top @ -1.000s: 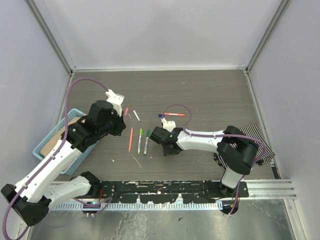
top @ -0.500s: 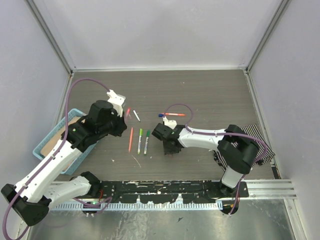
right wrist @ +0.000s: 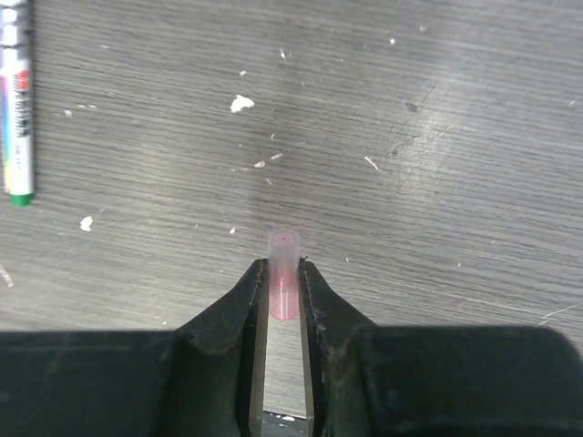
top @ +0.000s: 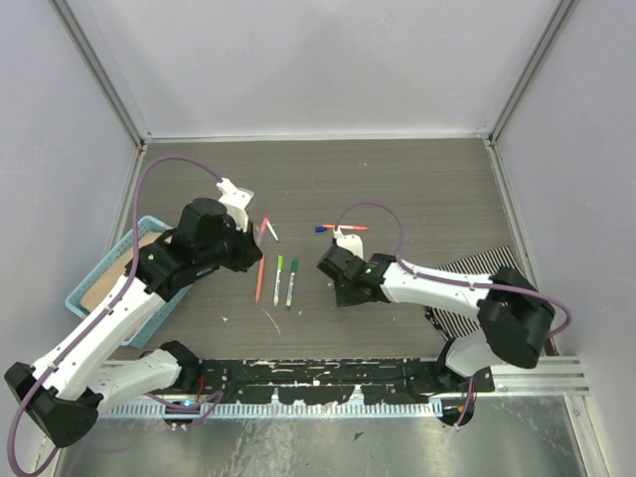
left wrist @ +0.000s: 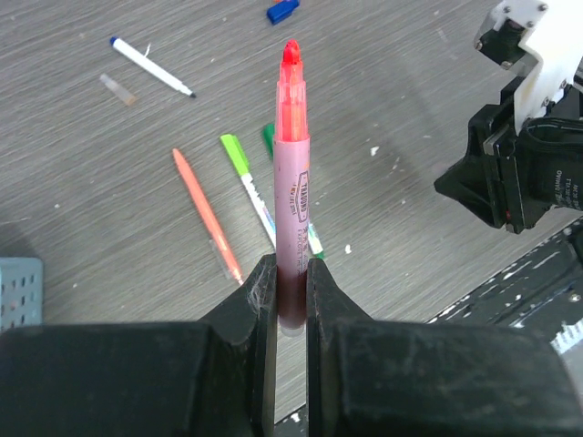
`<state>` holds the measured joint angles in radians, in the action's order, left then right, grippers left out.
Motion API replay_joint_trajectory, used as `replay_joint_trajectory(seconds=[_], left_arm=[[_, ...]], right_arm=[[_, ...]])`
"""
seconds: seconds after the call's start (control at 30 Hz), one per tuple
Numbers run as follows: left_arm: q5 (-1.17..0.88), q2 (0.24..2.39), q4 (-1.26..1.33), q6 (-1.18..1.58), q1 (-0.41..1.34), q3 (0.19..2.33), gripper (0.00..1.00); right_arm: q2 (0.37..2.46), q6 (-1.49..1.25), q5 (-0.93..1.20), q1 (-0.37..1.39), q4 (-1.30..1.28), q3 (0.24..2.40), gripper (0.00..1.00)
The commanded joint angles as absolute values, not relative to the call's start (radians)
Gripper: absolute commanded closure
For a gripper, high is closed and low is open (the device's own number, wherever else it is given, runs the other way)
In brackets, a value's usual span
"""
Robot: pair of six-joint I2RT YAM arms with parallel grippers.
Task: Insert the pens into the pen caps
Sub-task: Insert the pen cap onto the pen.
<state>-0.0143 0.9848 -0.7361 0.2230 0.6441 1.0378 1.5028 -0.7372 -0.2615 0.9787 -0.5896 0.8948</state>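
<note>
Clamps left jaws on the pink pen [left wrist: 291, 182] at its tail, tip free, right jaws on the pink cap [right wrist: 283, 271], likely for joining.

Grey wood-grain tabletop [top: 427, 189], pale walls [top: 318, 70] around, aluminium corner posts [top: 100, 70].

Pink pen [left wrist: 291, 182]: translucent barrel, bare red-orange tip, clamped in the left hand [left wrist: 290, 269].
Pink cap [right wrist: 283, 250]: tiny, clamped in the right hand [right wrist: 283, 269].
Orange pen [top: 260, 277], light-green pen [top: 278, 266], dark-green pen [top: 292, 281]: side by side, mid-surface, nearer the left edge.
</note>
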Motion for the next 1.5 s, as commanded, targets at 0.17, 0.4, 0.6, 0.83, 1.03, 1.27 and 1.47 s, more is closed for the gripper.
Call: replay_joint_trajectory(seconds=[0.17,0.4,0.6,0.83,1.03,1.27,1.47], left_arm=[[-0.128,0.925,-0.561,0.363,0.669,0.972,1.00],[-0.071,0.945,-0.453,0.447,0.804,0.926,1.00],[0.074,0.949,-0.351,0.469,0.981,0.902,1.00],[0.153,1.005,-0.267,0.468,1.085,0.924,1.00],[0.176,1.051,-0.224,0.451,1.136,0.951,1.00],[0.159,1.087,-0.216,0.422,1.146,0.980,1.00],[0.137,1.098,-0.197,0.410,1.158,0.979,1.00]], right_arm=[[1.255,-0.649,-0.263,0.900,-0.394,0.807,0.99],[1.013,-0.677,-0.048,0.730,-0.145,0.679,0.99],[0.836,-0.823,-0.144,0.671,-0.061,0.628,0.99],[0.738,-0.879,-0.234,0.670,-0.002,0.632,0.99],[0.672,-0.875,-0.255,0.670,0.040,0.660,1.00],[0.676,-0.886,-0.150,0.670,0.136,0.696,0.99],[0.702,-0.887,-0.064,0.669,0.200,0.705,0.99]])
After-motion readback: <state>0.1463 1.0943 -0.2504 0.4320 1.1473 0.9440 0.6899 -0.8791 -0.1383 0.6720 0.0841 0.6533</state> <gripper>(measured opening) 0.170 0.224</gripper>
